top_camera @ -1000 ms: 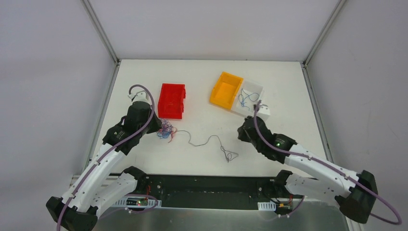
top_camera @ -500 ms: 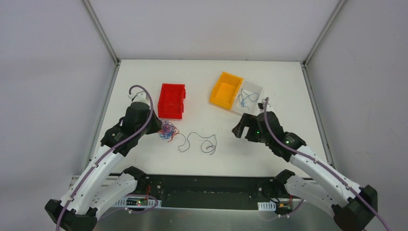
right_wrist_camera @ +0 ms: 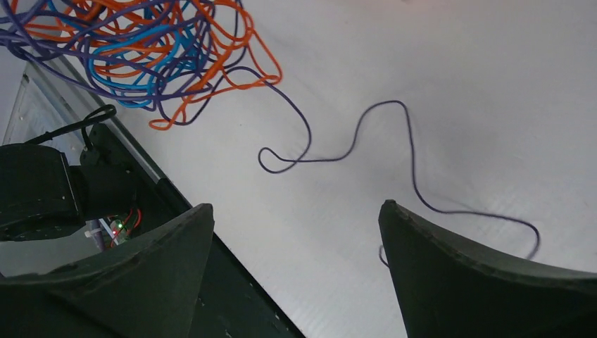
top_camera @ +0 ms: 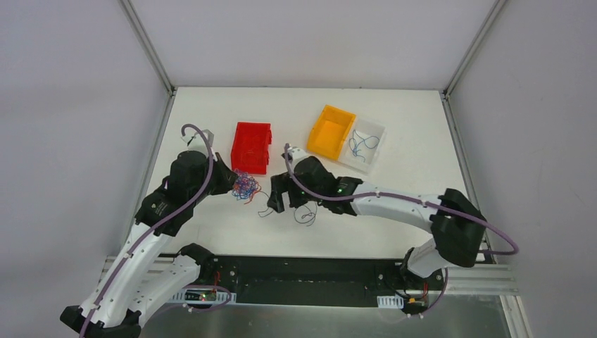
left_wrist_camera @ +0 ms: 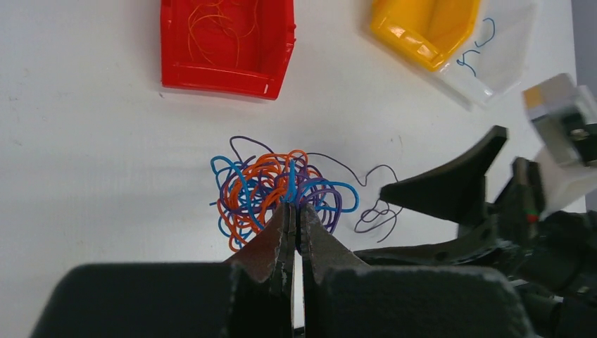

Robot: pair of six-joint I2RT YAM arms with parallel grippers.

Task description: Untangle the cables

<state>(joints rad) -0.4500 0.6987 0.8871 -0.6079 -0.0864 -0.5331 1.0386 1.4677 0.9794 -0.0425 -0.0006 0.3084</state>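
Note:
The cables (top_camera: pixel 244 186) are a curly ball of orange, blue and purple strands (left_wrist_camera: pixel 271 186) held up above the white table, just in front of the red bin. My left gripper (top_camera: pixel 231 184) is shut on the ball's near edge (left_wrist_camera: pixel 296 210). One purple strand (right_wrist_camera: pixel 366 123) trails out of the ball (right_wrist_camera: pixel 134 42) to the right and loops on the table (top_camera: pixel 306 215). My right gripper (top_camera: pixel 285 201) hangs open just right of the ball, above that strand. Nothing is between its fingers (right_wrist_camera: pixel 296 208).
A red bin (top_camera: pixel 252 146) with thin orange strands (left_wrist_camera: pixel 211 28) stands behind the ball. An orange bin (top_camera: pixel 331 132) and a clear bin (top_camera: pixel 379 130) holding blue strands (top_camera: pixel 360 146) stand at the back right. The table's near edge has a black rail (top_camera: pixel 310 274).
My right gripper opened and let go of the purple strand it had stretched rightward. It then swung left to beside the ball. The strand has curled back toward the ball.

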